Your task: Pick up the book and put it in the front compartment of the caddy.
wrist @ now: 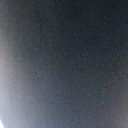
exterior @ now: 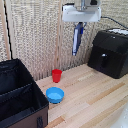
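Note:
The thin dark navy book (exterior: 75, 44) hangs upright in the air, high above the wooden table, with my gripper (exterior: 79, 26) shut on its upper end. In the wrist view a dark blue-grey surface, the book (wrist: 64, 60), fills the whole picture and hides the fingers. The black fabric caddy (exterior: 42, 102) stands on the table at the exterior view's left, well below and to the left of the book. A fabric divider splits it in two. The front compartment (exterior: 15, 104) is the nearer section, and a small strap loop shows on the corner wall.
A red cup (exterior: 57, 75) and a round blue bowl (exterior: 55, 94) stand on the table between the caddy and the spot under the book. A glossy black appliance (exterior: 110, 52) sits at the exterior view's right. A slatted wall runs behind.

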Available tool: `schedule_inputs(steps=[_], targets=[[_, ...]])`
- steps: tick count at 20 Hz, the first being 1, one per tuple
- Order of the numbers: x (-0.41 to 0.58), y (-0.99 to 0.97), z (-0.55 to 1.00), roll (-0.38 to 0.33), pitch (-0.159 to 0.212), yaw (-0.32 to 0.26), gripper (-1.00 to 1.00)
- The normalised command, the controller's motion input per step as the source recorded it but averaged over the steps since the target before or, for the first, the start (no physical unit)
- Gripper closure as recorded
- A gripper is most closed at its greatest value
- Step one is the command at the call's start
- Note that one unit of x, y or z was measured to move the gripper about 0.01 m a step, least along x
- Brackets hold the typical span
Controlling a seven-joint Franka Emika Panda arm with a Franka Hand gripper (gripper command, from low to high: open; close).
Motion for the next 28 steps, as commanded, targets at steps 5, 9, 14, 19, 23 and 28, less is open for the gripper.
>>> schedule_inputs(steps=[5, 9, 14, 19, 23, 28], targets=[[-0.078, 0.8, 0.34, 0.0, -0.005, -0.08, 1.0], [-0.067, 0.78, 0.32, 0.0, 0.0, -0.08, 1.0], [-0.005, 0.78, 0.25, -0.006, 0.0, -0.106, 1.0], [0.0, 0.77, 0.25, -0.003, 0.0, -0.11, 1.0], [-0.024, 0.78, 0.23, -0.006, 0.0, -0.094, 1.0], [-0.072, 0.8, 0.22, -0.013, 0.0, -0.079, 1.0]])
